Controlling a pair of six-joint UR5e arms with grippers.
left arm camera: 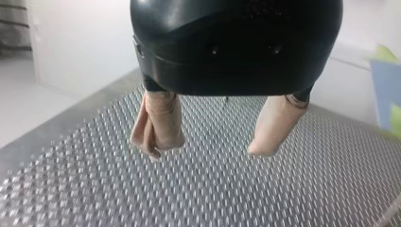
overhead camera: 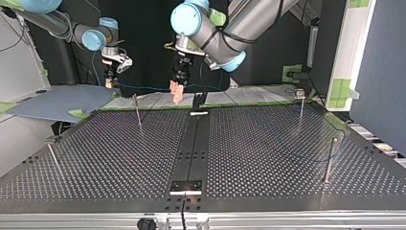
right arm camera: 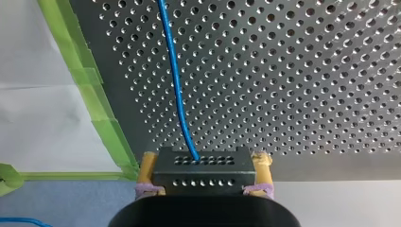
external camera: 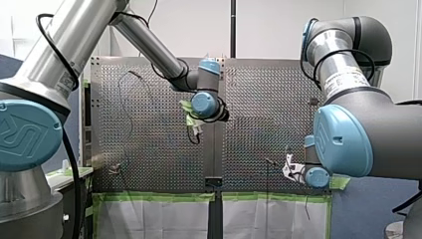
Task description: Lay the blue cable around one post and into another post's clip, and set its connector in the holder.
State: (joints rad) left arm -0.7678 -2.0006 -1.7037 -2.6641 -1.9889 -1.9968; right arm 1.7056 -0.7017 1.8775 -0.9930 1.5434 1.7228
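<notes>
Blue cable [right arm camera: 176, 90] shows faintly on the perforated table [overhead camera: 268, 191] in the top view's right half. It curves close by the near right post [overhead camera: 329, 160], but you cannot tell whether it touches. The near left post [overhead camera: 53, 160] stands well apart from it. Farther back stand the far left post [overhead camera: 138, 111] and the far right post [overhead camera: 300, 106]. Beyond them, at the far edge, a strand runs through the air from your right gripper [right arm camera: 204, 163] rightward past your left gripper [left arm camera: 209, 145]. Your left gripper hovers above the table, beige pads spread with nothing between them. Your right gripper is clenched on the dark connector [right arm camera: 202, 178], yellow pads on both flanks, and the cable leaves the connector out over the table.
</notes>
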